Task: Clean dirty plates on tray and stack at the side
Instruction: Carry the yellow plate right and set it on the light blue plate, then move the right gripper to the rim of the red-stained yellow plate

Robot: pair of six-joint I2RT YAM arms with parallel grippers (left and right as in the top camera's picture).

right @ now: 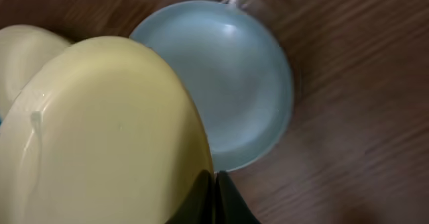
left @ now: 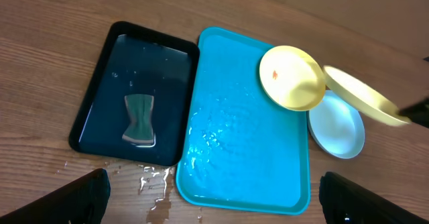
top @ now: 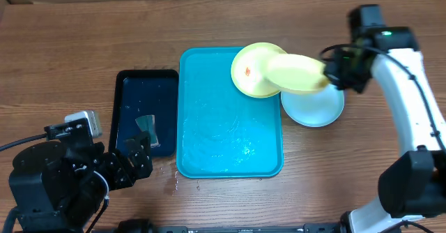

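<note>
The turquoise tray (top: 223, 128) lies mid-table, wet and bare apart from one light green plate (top: 249, 71) with a red smear, which rests on its far right corner. My right gripper (top: 327, 74) is shut on the rim of a second light green plate (top: 296, 72) and holds it tilted above the light blue plate (top: 315, 109), which sits on the table right of the tray. In the right wrist view the fingers (right: 201, 197) pinch the green plate (right: 100, 137) over the blue plate (right: 234, 76). My left gripper (top: 132, 160) hangs open at the near left, empty.
A black tray (top: 122, 114) left of the turquoise one holds water and a sponge (top: 146, 128). Water is spilled on the wood (left: 157, 180) near the trays' front corners. The left arm's wrist (top: 49, 184) fills the near left corner.
</note>
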